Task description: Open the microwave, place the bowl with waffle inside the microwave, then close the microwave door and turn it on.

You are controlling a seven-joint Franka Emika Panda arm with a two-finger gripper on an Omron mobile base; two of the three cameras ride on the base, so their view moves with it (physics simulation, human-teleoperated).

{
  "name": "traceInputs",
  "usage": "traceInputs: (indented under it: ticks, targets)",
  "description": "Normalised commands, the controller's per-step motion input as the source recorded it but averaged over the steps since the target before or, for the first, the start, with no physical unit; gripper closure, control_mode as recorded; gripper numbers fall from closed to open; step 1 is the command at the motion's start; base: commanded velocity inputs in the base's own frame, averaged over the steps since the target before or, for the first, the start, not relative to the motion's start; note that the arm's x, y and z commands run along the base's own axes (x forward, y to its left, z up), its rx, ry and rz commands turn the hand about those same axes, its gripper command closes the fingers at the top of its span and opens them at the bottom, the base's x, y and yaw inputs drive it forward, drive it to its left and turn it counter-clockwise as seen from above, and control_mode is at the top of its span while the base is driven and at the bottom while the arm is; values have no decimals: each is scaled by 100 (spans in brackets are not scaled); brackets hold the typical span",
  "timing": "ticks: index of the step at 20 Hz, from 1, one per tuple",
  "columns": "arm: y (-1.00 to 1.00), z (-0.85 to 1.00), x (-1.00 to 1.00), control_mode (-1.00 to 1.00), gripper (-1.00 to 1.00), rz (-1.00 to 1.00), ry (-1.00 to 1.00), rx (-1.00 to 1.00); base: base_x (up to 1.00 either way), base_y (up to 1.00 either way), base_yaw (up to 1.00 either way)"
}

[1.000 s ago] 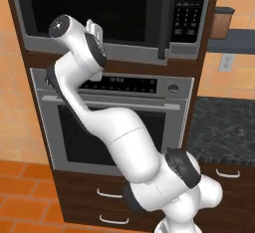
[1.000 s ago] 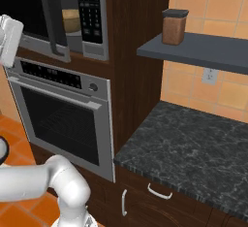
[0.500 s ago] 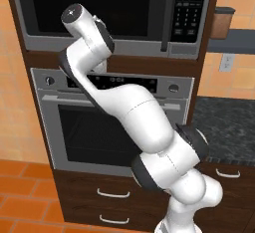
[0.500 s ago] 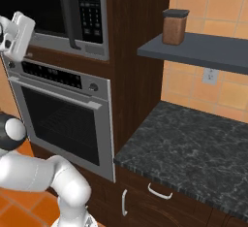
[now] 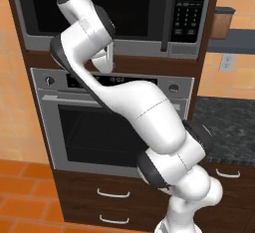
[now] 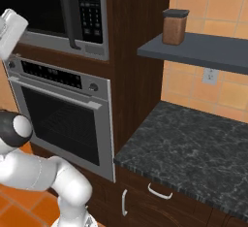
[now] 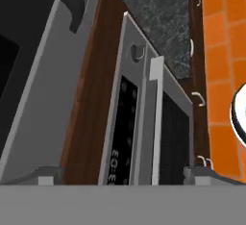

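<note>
Hand view looks along the pincer [image 7: 123, 173], its two tips spread wide with nothing between them, a stance that suits reaching for a handle. Just beyond lies the wall oven [image 7: 144, 123], its control strip and bar handle seen rolled sideways. Farther up stands the microwave [image 5: 114, 13], its door [image 5: 89, 5] shut, so the first step is done; the black curved handle [image 6: 72, 15] sits beside the keypad [image 6: 89, 5]. Behind the dark window, bowl and waffle cannot be made out. Far right, orange floor tiles.
</note>
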Motion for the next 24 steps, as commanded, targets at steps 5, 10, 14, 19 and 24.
traceInputs:
  ticks: [5, 10, 14, 19, 24]
  targets:
    - [-100, -100, -100, -100, -100, 10, 0, 0, 0, 0, 0]
    - [-100, -95, -100, -100, -100, 14, 0, -7, 0, 0, 0]
    - [-74, 14, -100, -100, -100, 21, 0, -32, 0, 0, 0]
    - [-7, 28, -79, -100, 100, 26, 20, -52, 0, 0, 0]
    - [-9, 51, -36, -100, 100, 27, 30, -50, 0, 0, 0]
